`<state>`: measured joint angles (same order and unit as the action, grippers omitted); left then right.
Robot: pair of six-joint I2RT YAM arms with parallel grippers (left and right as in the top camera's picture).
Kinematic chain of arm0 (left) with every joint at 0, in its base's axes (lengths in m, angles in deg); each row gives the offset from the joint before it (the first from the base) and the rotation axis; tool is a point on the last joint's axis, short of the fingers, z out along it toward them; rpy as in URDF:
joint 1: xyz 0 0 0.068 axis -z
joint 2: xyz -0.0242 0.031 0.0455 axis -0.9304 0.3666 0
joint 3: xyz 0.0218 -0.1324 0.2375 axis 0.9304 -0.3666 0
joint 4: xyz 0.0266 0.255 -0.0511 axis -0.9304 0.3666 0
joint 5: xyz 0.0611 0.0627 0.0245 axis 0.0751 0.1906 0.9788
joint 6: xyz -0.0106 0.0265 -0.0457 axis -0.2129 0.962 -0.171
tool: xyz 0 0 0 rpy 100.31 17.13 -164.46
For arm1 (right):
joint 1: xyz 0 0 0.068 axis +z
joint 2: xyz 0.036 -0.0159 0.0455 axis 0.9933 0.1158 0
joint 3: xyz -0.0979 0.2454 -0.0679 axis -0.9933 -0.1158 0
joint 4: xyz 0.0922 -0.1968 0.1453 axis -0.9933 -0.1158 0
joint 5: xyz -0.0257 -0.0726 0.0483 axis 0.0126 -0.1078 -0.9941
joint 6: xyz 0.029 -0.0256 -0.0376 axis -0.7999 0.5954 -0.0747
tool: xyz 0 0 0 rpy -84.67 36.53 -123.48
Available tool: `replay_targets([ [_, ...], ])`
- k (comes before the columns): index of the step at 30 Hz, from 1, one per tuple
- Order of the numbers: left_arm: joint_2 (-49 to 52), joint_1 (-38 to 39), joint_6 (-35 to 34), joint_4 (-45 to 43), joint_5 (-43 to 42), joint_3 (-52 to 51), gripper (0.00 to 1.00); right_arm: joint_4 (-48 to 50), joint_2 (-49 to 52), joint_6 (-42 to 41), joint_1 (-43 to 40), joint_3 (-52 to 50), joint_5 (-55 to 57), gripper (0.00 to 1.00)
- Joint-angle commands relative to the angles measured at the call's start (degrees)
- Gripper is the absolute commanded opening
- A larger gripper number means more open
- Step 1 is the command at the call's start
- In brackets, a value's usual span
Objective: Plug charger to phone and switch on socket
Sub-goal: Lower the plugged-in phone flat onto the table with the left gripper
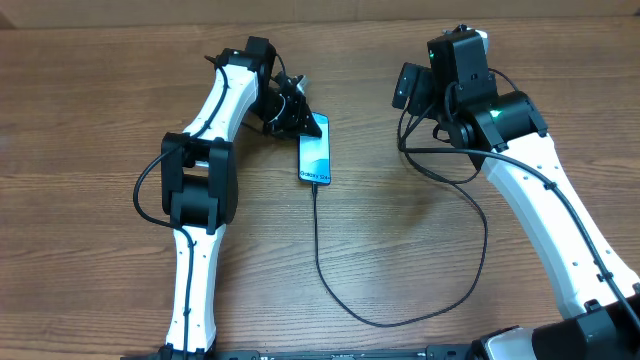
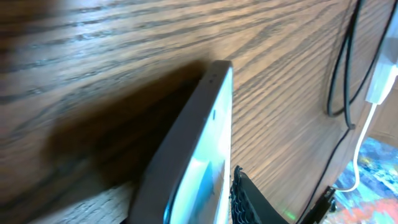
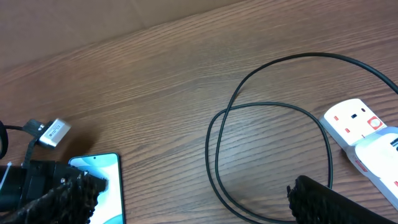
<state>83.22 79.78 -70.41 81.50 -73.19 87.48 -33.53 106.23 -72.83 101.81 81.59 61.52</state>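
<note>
The phone (image 1: 314, 152) lies left of the table's middle, screen up. Its far end sits between the fingers of my left gripper (image 1: 293, 115). In the left wrist view the phone (image 2: 199, 155) runs edge-on, and a black pad (image 2: 247, 202) stands a sliver off its screen; the other finger is hidden. The charger (image 1: 400, 322) runs as a thin black cable from the phone's near edge and loops right under the right arm. My right gripper (image 3: 193, 205) hangs open above the cable loops (image 3: 214, 155), between the phone (image 3: 102, 180) and the socket (image 3: 357, 121), which has a red switch (image 3: 375, 123).
A white block (image 3: 382, 152) sits on the near end of the socket. A small silver connector (image 3: 53, 132) on a black wire is plugged into my left gripper's camera. The thick white cord (image 2: 367, 143) hangs at the table's far side. In the overhead view the right arm (image 1: 480, 110) covers the socket.
</note>
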Motion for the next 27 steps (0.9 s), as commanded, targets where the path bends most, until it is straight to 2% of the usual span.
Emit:
replay_targets([
  [1, -0.44, 0.63, 0.07, 0.02, 1.33, -0.28, 0.29, 0.09, -1.42, -0.46, -0.22, 1.66, 0.33, 1.0],
  [3, -0.44, 0.63, 0.07, 0.09, 2.36, -0.28, 0.38, -0.02, -1.42, -0.46, -0.22, 1.66, 0.33, 1.0],
  [13, -0.44, 0.63, 0.07, 0.61, 5.05, -0.28, 0.56, -0.76, -1.42, -0.46, -0.22, 1.66, 0.35, 1.0],
  [15, -0.46, 0.63, 0.07, 0.87, 6.47, -0.28, 0.64, -0.83, -1.42, -0.46, -0.22, 1.66, 0.35, 1.0],
  [20, -0.46, 0.63, 0.09, 1.07, 8.39, -0.28, 0.68, -0.83, -1.42, -0.46, -0.22, 1.66, 0.37, 1.0],
  [25, -0.46, 0.57, 0.09, 1.07, 10.86, -0.28, 0.8, -0.9, -1.42, -0.46, -0.22, 1.66, 0.39, 1.0],
  [27, -0.46, 0.35, 0.09, 1.07, 10.82, -0.26, 0.82, -0.74, -1.42, -0.44, -0.22, 1.66, 0.46, 1.0],
])
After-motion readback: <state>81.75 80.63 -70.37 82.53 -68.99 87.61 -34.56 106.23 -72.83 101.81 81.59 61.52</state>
